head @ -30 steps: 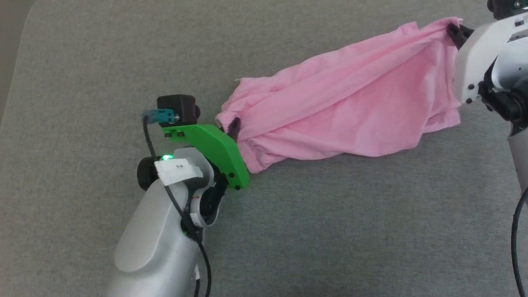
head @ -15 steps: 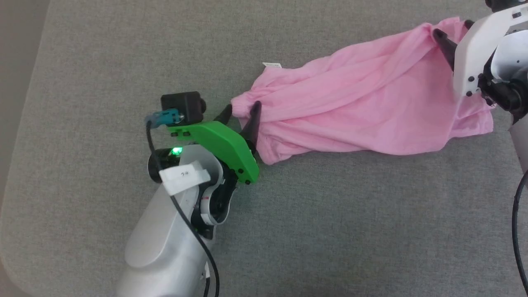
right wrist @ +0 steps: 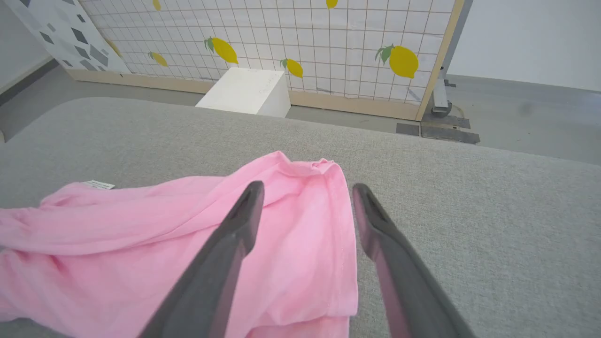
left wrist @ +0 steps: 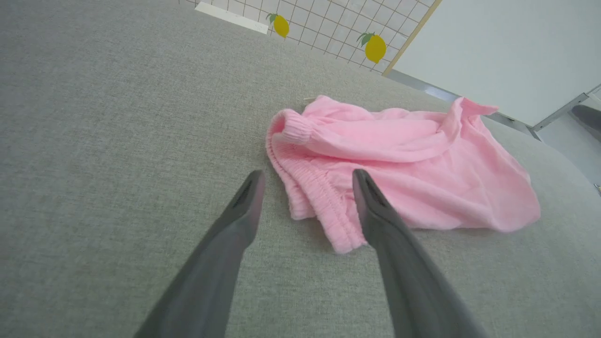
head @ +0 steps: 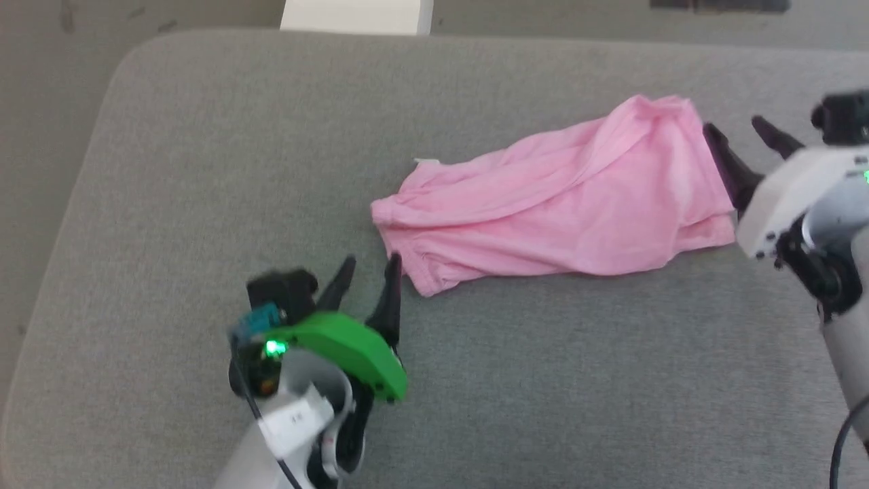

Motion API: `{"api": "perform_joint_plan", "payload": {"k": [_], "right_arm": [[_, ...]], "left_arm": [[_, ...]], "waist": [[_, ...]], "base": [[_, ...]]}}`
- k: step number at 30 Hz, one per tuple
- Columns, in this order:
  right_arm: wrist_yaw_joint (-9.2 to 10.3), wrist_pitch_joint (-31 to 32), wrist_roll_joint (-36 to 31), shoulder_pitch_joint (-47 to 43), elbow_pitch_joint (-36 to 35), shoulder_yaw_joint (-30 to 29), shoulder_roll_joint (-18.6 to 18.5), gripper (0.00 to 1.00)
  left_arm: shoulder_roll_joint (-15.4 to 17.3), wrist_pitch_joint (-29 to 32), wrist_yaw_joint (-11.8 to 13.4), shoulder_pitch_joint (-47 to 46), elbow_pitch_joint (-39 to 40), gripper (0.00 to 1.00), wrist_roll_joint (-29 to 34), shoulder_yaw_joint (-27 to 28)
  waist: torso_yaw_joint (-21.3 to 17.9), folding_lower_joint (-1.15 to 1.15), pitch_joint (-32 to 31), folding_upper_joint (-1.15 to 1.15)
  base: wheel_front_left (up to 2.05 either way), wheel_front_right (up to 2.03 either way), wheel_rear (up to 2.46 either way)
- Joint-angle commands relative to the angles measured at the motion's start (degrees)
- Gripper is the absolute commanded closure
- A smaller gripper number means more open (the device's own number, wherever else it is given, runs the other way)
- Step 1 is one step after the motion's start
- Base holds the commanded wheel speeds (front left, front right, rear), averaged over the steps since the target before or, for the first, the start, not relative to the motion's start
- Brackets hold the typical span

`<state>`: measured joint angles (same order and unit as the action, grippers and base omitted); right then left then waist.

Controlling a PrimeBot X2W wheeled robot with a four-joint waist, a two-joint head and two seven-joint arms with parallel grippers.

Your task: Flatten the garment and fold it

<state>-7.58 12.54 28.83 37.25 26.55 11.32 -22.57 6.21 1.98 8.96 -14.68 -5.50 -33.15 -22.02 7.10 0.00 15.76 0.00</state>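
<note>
The pink garment (head: 557,204) lies loose in a long crumpled bundle across the grey surface, its gathered elastic edge (left wrist: 324,206) at the left end and a small white tag (head: 426,161) on its far side. My left gripper (head: 372,261) is open just short of the elastic end, holding nothing. In the left wrist view its fingers (left wrist: 307,173) straddle the elastic edge from above. My right gripper (head: 733,125) is open at the garment's right end, empty. In the right wrist view the fingers (right wrist: 307,185) hover over the hem of the garment (right wrist: 141,234).
The grey padded surface (head: 204,170) has a rounded corner at the far left and bare cloth all around the garment. Beyond its far edge a white box (right wrist: 244,91) stands on the floor before a lemon-patterned grid panel (right wrist: 328,42).
Both grippers have opened and let go of the garment, then drawn back from its ends. The garment has dropped and settled on the surface. The head camera has also shifted.
</note>
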Motion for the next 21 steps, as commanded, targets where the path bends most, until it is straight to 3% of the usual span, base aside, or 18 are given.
{"api": "perform_joint_plan", "payload": {"k": [1, 6, 11, 15, 21], "right_arm": [[0.09, -1.27, -0.49, -2.29, -1.64, -1.30, 0.54, 0.00], [0.09, -6.72, -5.20, -10.09, -9.13, -9.72, 4.94, 0.00], [0.09, -11.00, -11.32, -17.65, -17.00, -15.72, 12.59, 0.00], [0.09, -12.86, -14.20, -22.65, -21.47, -17.51, 17.16, 0.00], [0.09, -12.52, -13.84, -26.78, -23.72, -16.29, 19.32, 0.00]], "left_arm": [[0.36, -0.89, -0.16, 1.33, -0.55, 0.00, 1.07, -0.57], [0.08, -4.52, 0.36, 1.97, -3.45, 0.00, 3.28, -1.77], [-0.14, -8.18, 1.34, -0.04, -9.03, 0.00, 5.80, -2.32], [-0.43, -10.18, 2.94, -1.90, -14.15, 0.00, 6.84, -1.81], [-0.89, -10.26, 5.22, -4.06, -20.70, 0.00, 6.40, -0.53]], "waist": [[-2.60, 0.00, -4.01, 0.00], [-4.21, 0.00, -4.88, 0.00], [-6.47, 0.00, -4.59, 0.00], [-8.42, 0.00, -3.96, 0.00], [-11.11, 0.00, -2.96, 0.00]], "base": [[0.00, 0.00, 0.00], [0.00, 0.00, 0.00], [0.00, 0.00, 0.00], [0.00, 0.00, 0.00], [0.00, 0.00, 0.00]]}}
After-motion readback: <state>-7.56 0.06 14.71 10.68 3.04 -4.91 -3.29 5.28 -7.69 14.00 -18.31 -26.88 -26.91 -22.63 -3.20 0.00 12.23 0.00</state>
